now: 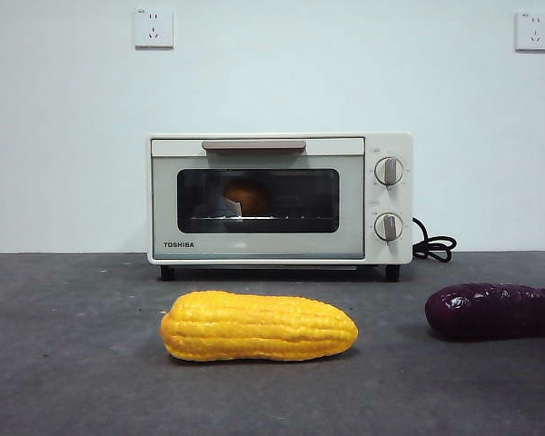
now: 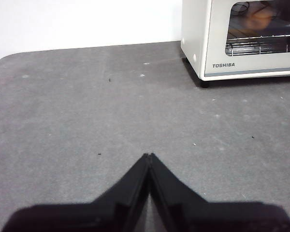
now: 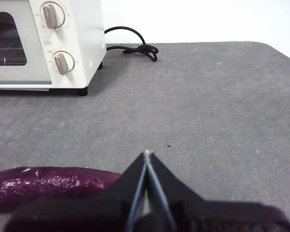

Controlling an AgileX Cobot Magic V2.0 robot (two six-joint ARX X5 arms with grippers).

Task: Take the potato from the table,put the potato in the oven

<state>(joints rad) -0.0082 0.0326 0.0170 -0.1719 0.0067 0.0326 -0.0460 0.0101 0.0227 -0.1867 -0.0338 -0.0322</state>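
Both pincers [image 2: 149, 155] [image 3: 146, 153] closed, one potato [image 1: 246, 197] inside one oven [image 1: 280, 200], one corn cob [image 1: 258, 326]

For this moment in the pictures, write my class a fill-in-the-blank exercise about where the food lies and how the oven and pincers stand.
1. The small orange-brown potato sits inside the cream-white toaster oven, whose door is ____.
2. The long yellow corn cob lies on the dark grey table in ____ of the oven.
3. The dark purple eggplant lies near the ____ pincer.
4. Both pincers, including the left pincer, are ____.

Missing words: shut; front; right; shut
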